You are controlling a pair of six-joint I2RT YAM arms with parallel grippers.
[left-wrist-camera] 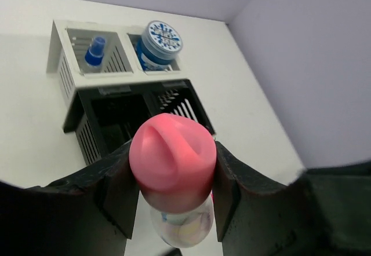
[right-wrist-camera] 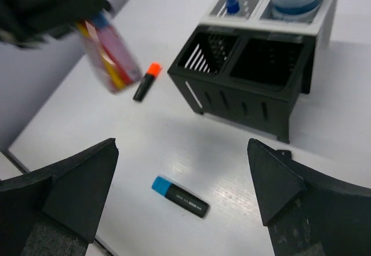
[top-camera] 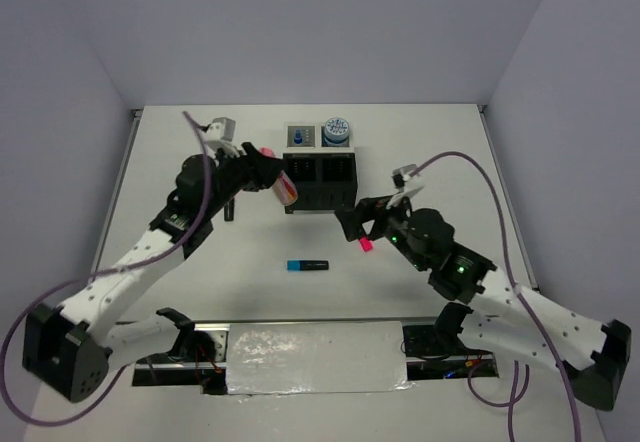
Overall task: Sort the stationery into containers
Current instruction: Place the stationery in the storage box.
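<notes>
Here, left gripper [left-wrist-camera: 173, 172] snug around pink-capped bottle [left-wrist-camera: 172, 154], right gripper [right-wrist-camera: 181, 145] wide.

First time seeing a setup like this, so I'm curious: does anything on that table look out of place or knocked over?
Nothing looks broken or spilled. Three strays are outside the black box: a blue-capped highlighter mid-table, an orange-capped highlighter left of the box in the top view, and a pink-red highlighter by the open right gripper.
</notes>
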